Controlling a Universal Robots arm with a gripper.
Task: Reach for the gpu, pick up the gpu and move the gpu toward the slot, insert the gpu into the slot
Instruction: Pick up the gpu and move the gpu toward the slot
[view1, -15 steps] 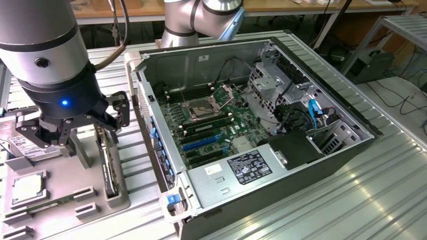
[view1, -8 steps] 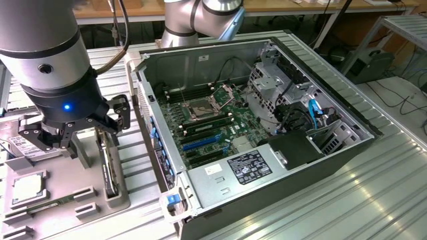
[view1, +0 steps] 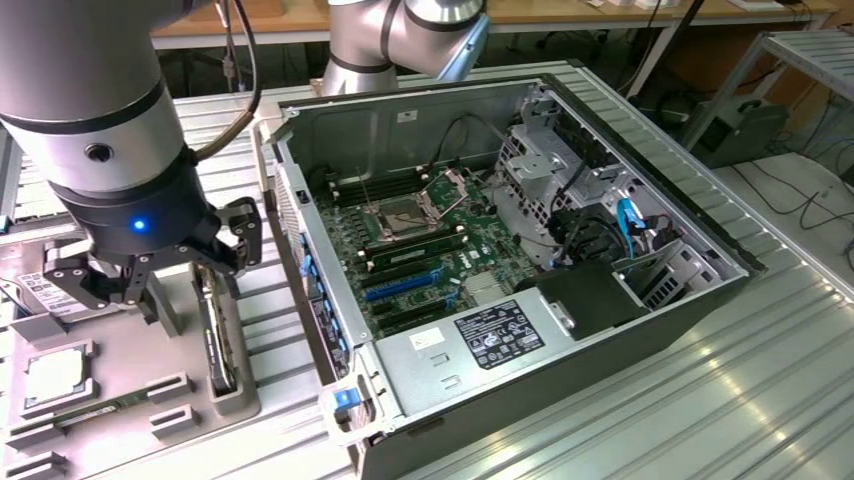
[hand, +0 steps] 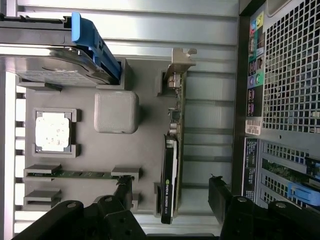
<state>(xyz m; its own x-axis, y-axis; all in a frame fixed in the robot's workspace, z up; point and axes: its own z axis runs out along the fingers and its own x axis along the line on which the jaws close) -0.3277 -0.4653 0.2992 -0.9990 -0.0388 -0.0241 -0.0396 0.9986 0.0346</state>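
Note:
The gpu (hand: 174, 150) stands on its long edge in a grey holder tray (hand: 145, 150), its silver bracket end (hand: 180, 62) away from my gripper. In the exterior view the gpu (view1: 214, 340) is a thin dark card at the left, outside the computer case. My gripper (hand: 171, 196) is open above one end of the card, with a black finger (hand: 125, 192) on each side and nothing between them. The gripper (view1: 154, 275) hovers well above the tray. The slot (view1: 400, 285) is a bright-blue strip on the motherboard inside the open case.
The tray also holds a processor chip (hand: 52, 131), a green memory stick (hand: 75, 174), a grey block (hand: 116, 111) and a silver hard drive (hand: 55, 57) with a blue handle. The open computer case (view1: 641, 330) lies at the exterior view's right, its wall (view1: 300, 240) close beside the tray.

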